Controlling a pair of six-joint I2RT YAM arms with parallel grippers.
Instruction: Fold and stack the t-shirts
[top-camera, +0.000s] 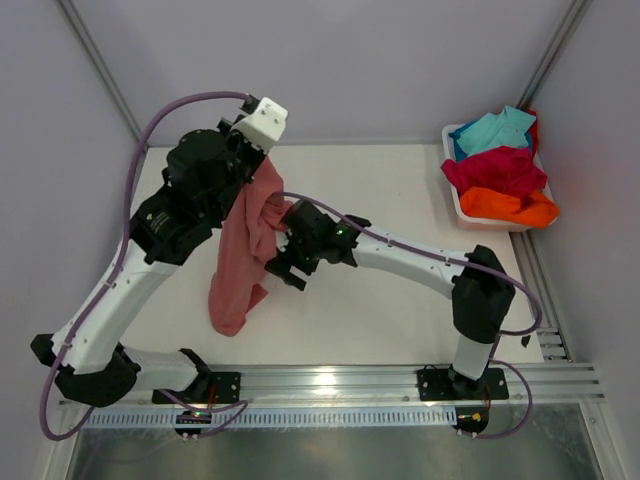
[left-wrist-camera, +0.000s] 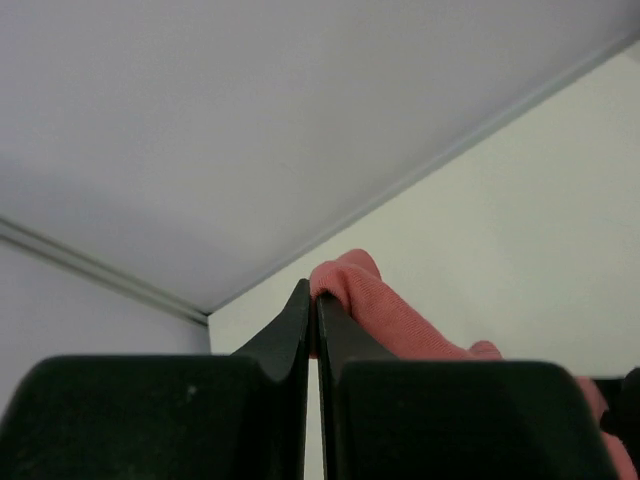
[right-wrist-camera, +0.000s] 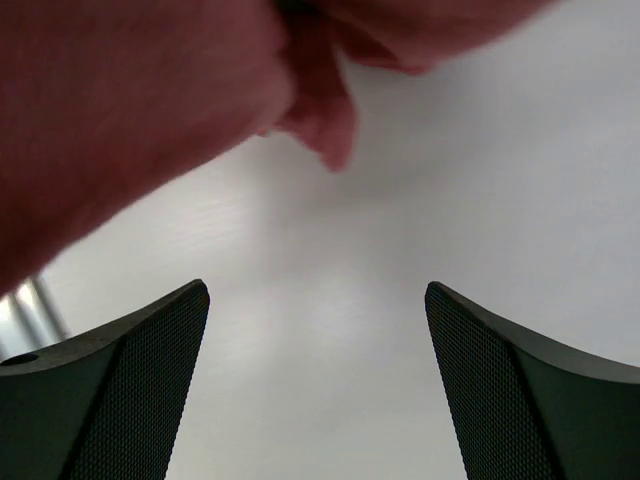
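While its two black fingers press tight together with no gap, the left pincer (left-wrist-camera: 312, 305) nips a fold of the salmon-pink t-shirt (top-camera: 243, 250), raised above the far left of the table (top-camera: 400, 300). From that pinch the cloth hangs as a long, bunched strip. In the overhead view its long axis runs from the far end at the fingers toward the near edge, leaning a little left, and its lower end lies at or just above the table; I cannot tell which. The right pincer (right-wrist-camera: 315, 290) stands wide open and holds nothing. It points at the strip's middle from the right, with pink cloth blurred close above its fingers. The left arm (top-camera: 150, 240) crowds the strip on its left side, so the cloth hangs between the two arms. Well apart, at the far right corner, a white tub (top-camera: 457, 205) holds a turquoise tee (top-camera: 497, 130), a crimson tee (top-camera: 495, 168) and an orange tee (top-camera: 510, 207), heaped unfolded.
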